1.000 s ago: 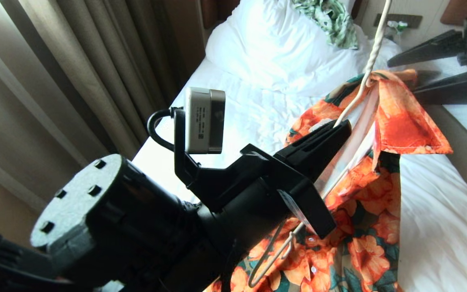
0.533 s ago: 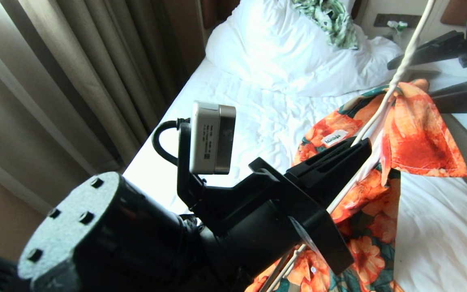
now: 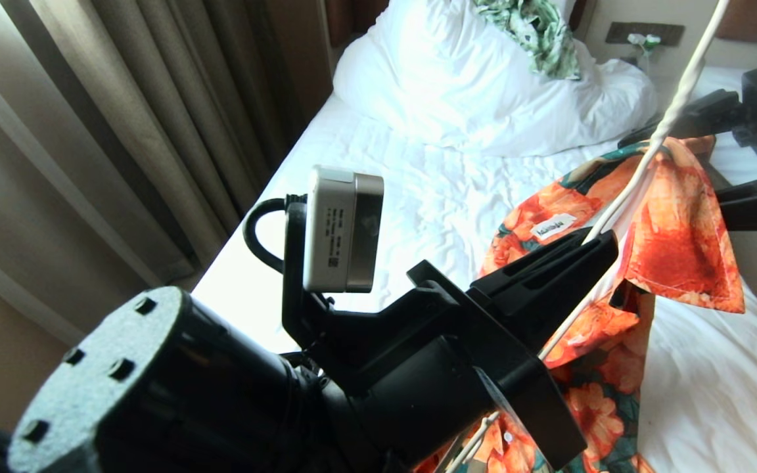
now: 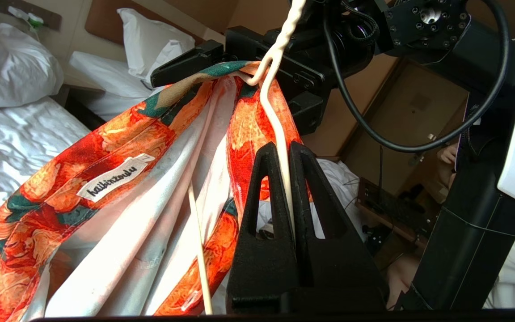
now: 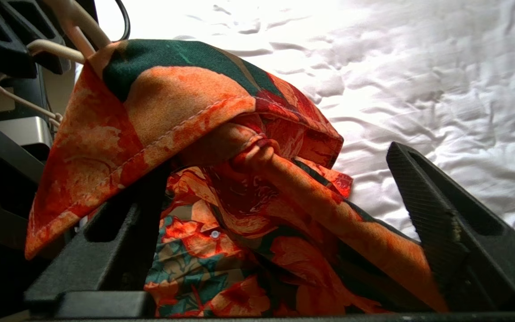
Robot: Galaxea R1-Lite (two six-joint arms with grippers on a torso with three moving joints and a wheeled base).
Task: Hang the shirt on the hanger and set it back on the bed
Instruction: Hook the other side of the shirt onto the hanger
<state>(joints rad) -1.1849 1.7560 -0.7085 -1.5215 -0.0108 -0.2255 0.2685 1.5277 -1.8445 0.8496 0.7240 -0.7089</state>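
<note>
The left gripper (image 4: 284, 197) pinches the hanger (image 4: 270, 105) slanting up over the bed (image 3: 411, 190); the shirt (image 3: 671, 230) drapes its neck, seemingly between the right gripper's (image 5: 280, 223) spread jaws.

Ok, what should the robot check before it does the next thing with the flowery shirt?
1. Left gripper shut on the hanger: ok.
2. Right gripper open, its fingers on either side of the shirt without pinching it: ok.
3. Shirt collar up at the hanger's neck: ok.
4. Both shoulders of the shirt seated on the hanger: cannot tell, the folds hide them.
5. Shirt hanging over the bed and not the floor: ok.
6. Green-and-white garment away from the shirt, up by the pillow: ok.
</note>
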